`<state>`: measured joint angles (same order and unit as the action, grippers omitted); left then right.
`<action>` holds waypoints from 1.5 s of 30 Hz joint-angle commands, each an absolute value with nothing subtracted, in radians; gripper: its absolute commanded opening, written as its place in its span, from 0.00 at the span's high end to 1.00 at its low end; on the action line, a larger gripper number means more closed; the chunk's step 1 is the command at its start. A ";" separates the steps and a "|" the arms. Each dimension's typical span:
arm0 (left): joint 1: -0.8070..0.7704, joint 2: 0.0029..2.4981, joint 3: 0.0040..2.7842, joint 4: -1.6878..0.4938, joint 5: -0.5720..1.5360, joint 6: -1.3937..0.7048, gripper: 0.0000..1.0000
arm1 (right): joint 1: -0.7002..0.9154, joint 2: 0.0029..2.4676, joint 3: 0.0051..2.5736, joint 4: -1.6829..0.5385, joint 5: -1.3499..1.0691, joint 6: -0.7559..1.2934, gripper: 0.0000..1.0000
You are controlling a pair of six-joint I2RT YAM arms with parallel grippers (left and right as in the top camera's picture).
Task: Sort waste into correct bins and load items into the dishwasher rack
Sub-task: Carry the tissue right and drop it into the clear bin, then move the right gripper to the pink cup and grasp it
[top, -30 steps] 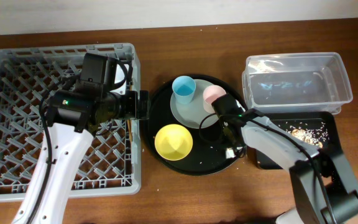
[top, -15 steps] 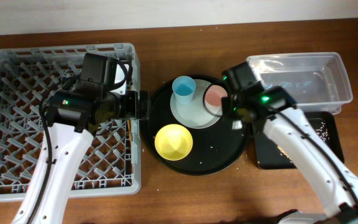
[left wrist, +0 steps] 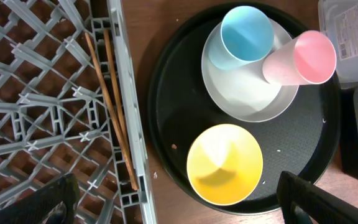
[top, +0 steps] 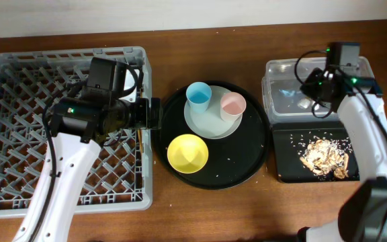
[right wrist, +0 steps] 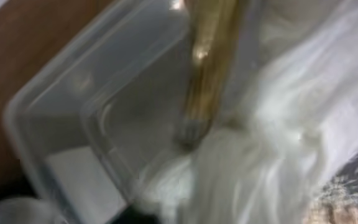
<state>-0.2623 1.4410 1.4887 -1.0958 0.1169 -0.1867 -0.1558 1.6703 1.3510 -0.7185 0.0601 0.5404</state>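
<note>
My right gripper (top: 316, 93) hangs over the clear tub (top: 371, 81). The blurred right wrist view shows a white napkin (right wrist: 278, 143) and a brown wrapper (right wrist: 207, 74) against the tub wall (right wrist: 61, 112), and its jaws are hidden. Beige food scraps (top: 324, 156) lie in the shallow black tray (top: 287, 171). My left gripper (left wrist: 179, 208) is open above the grey rack's (top: 19, 81) right edge. The chopsticks (left wrist: 107, 93) lie in the rack. A blue cup (top: 199, 94) and a pink cup (top: 233, 104) stand on the pale plate (top: 210, 124), beside the yellow bowl (top: 187, 152).
The plate, cups and bowl rest on a big round black tray (top: 247, 168) between the rack and the two bins. A few rice grains dot that tray. The brown table's far edge meets a white wall.
My right arm has swung from the round tray to the right and back, over the clear tub, uncovering the food scraps in the black tray. The left arm has not moved.
</note>
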 commanded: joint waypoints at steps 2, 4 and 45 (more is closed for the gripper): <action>-0.266 1.441 1.501 -1.094 0.127 -0.185 0.01 | -0.187 1.703 1.364 -0.635 -0.127 0.364 0.23; -0.266 1.441 1.501 -1.094 0.127 -0.185 0.01 | -0.189 1.693 1.380 -0.642 -0.136 0.325 0.20; -0.266 1.441 1.501 -1.094 0.128 -0.185 0.01 | 0.386 2.001 1.613 -0.987 -0.066 -0.233 0.63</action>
<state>-0.2623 1.4410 1.4887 -1.0958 0.1169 -0.1867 0.3824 1.9656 1.6226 -0.9943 -0.0750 -0.2142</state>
